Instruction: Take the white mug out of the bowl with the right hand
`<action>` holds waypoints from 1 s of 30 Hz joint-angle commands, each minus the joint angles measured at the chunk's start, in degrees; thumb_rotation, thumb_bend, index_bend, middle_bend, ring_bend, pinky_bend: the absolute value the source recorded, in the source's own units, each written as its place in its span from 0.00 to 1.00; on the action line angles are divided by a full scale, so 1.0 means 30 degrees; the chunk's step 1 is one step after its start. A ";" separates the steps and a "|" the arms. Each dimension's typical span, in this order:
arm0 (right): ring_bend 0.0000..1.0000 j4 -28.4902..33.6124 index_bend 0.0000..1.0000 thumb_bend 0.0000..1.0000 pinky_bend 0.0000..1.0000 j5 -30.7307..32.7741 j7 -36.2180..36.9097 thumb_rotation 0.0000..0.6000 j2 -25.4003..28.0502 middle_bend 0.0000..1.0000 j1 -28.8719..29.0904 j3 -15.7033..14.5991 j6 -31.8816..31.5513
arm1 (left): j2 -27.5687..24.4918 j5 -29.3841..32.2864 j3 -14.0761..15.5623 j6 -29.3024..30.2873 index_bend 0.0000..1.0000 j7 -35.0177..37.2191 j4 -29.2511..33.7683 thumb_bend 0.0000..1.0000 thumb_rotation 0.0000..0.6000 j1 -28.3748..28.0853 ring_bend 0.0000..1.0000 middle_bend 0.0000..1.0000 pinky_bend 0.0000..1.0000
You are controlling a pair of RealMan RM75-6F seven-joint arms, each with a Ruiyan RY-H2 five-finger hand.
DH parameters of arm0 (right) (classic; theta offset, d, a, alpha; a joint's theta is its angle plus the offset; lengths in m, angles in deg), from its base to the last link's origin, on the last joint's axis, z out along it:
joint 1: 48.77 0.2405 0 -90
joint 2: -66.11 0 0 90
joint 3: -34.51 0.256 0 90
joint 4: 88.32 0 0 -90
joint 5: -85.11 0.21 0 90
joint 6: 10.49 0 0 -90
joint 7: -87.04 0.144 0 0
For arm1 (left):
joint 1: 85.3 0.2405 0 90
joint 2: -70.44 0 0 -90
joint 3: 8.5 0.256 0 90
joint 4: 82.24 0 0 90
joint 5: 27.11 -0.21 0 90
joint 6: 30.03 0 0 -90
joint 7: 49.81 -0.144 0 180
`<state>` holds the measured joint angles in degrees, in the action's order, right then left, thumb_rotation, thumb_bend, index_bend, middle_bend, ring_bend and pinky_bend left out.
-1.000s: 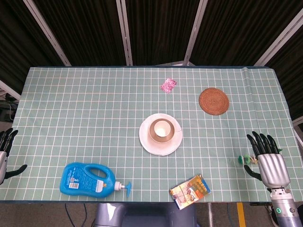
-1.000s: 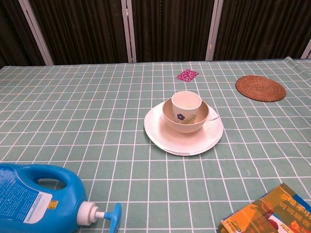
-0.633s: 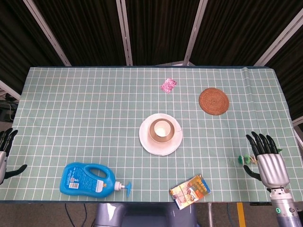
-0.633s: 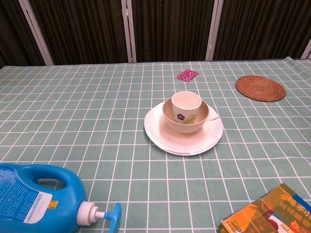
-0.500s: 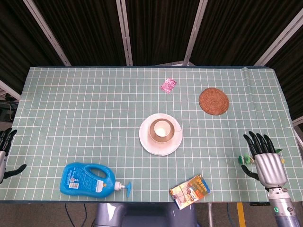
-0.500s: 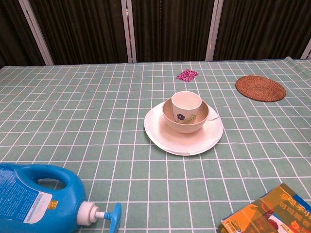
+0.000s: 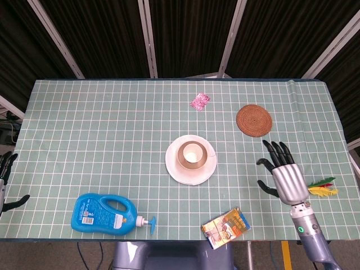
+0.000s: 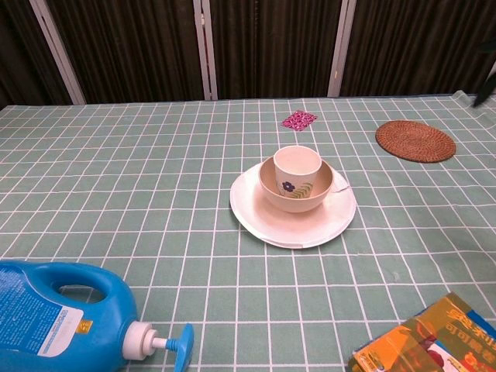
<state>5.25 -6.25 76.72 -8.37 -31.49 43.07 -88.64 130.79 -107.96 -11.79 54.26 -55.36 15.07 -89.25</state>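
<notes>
The white mug [image 7: 191,153] [image 8: 297,165] with a flower print stands upright inside a tan bowl [image 7: 184,161] [image 8: 296,195]. The bowl sits on a white plate [image 7: 174,169] [image 8: 314,222] at the table's middle. My right hand [image 7: 285,175] is open, fingers spread, above the table to the right of the plate and well apart from it. Only a dark fingertip [image 8: 488,80] of it shows at the chest view's right edge. My left hand [image 7: 4,183] is at the far left table edge, mostly cut off, fingers apart, holding nothing.
A blue detergent bottle [image 7: 105,213] [image 8: 54,318] lies front left. A snack packet [image 7: 226,227] [image 8: 426,338] lies front right. A woven coaster [image 7: 254,120] [image 8: 415,140] and a pink wrapper [image 7: 200,101] [image 8: 298,119] sit further back. A small feathered toy [image 7: 322,187] lies beside the right hand.
My right hand has risen and moved left and inward from the table's right front edge toward the plate, uncovering the feathered toy. The mug, bowl and left hand have not moved.
</notes>
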 commanded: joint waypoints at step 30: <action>0.00 -0.4198 0.47 0.20 0.00 0.6842 -0.4621 1.00 -0.8884 0.14 0.7129 0.3015 0.6103 | -0.0375 0.0447 -0.0130 -0.0637 0.00 0.1455 -0.0322 0.00 1.00 -0.0134 0.00 0.00 0.00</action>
<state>-7.16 14.08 62.93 -34.84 -10.27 51.98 -70.41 129.67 -106.63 -12.18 52.36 -51.01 14.12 -89.64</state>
